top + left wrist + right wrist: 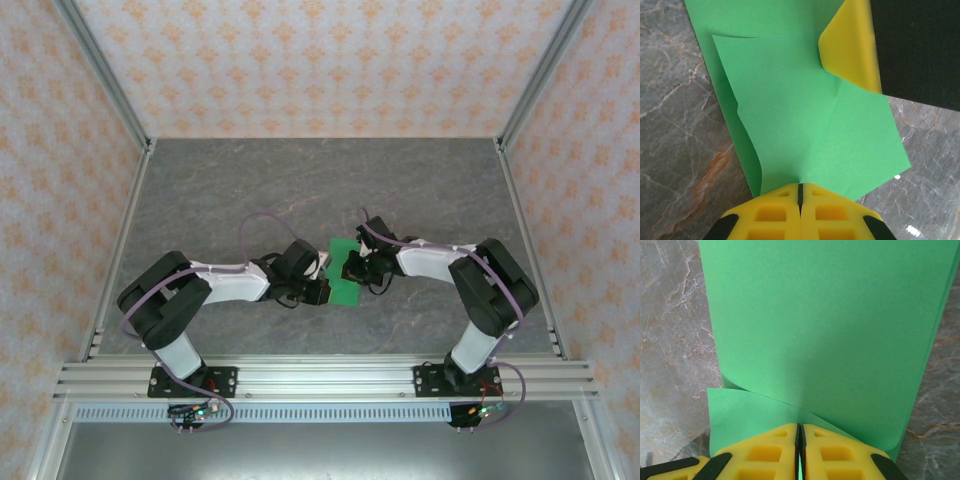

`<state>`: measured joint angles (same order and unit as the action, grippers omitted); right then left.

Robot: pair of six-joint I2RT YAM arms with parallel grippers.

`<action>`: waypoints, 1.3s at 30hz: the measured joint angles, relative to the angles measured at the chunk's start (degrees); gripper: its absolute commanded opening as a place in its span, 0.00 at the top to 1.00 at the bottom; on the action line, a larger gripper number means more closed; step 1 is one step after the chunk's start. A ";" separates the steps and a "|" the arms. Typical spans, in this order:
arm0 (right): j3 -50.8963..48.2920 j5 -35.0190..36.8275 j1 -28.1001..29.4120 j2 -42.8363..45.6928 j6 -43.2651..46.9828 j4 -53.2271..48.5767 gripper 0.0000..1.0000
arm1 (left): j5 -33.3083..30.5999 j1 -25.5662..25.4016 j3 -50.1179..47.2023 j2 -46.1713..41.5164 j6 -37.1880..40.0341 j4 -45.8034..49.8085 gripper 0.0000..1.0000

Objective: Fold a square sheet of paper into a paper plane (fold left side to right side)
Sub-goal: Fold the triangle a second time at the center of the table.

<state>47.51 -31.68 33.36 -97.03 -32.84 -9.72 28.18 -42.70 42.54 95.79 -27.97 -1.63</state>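
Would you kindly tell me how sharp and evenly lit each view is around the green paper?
Top external: soft, even light, sharp throughout, the green paper small at centre. Left wrist: paper crisp, a thin shadow along its left edge, small white glints on the table at lower right. Right wrist: paper glare-free, a dark shadow beneath its lower-left corner.

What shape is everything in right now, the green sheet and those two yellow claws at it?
green paper: partly folded, flaps overlapping and loosely curled, not pressed flat, pinched at one place.
left gripper: shut on the green paper's edge.
right gripper: slightly open on the green paper, across from the left gripper.
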 measured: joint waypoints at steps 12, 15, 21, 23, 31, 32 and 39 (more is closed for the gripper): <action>0.31 0.04 0.00 -0.13 0.15 -0.48 0.87 | 2.86 0.48 -3.28 -0.24 -1.79 -5.95 0.95; 0.31 0.04 0.00 -0.13 0.15 -0.50 0.87 | 2.89 0.48 -3.93 -0.57 -2.05 -6.64 0.95; 0.42 0.04 0.00 -0.22 0.17 -0.59 0.87 | 3.19 0.46 -6.12 -3.04 -2.23 -6.75 0.91; 0.46 0.04 0.00 -0.22 0.15 -0.63 0.87 | 3.34 0.46 -6.67 -4.35 -2.67 -6.27 0.90; 0.50 0.04 0.00 -0.24 0.17 -0.79 0.87 | 2.93 0.63 -5.70 -10.03 -3.30 -3.89 0.85; 0.50 0.02 0.00 -0.26 0.17 -0.79 0.87 | 2.93 0.74 -5.33 -9.94 -3.30 -3.74 0.84; 0.52 0.02 0.00 -0.26 0.17 -0.79 0.87 | 4.46 1.36 -3.67 -4.55 -3.30 -4.24 0.84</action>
<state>48.03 -31.66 33.36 -97.30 -32.67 -10.50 32.64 -41.34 38.87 91.24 -31.27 -5.87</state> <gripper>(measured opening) 0.133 0.161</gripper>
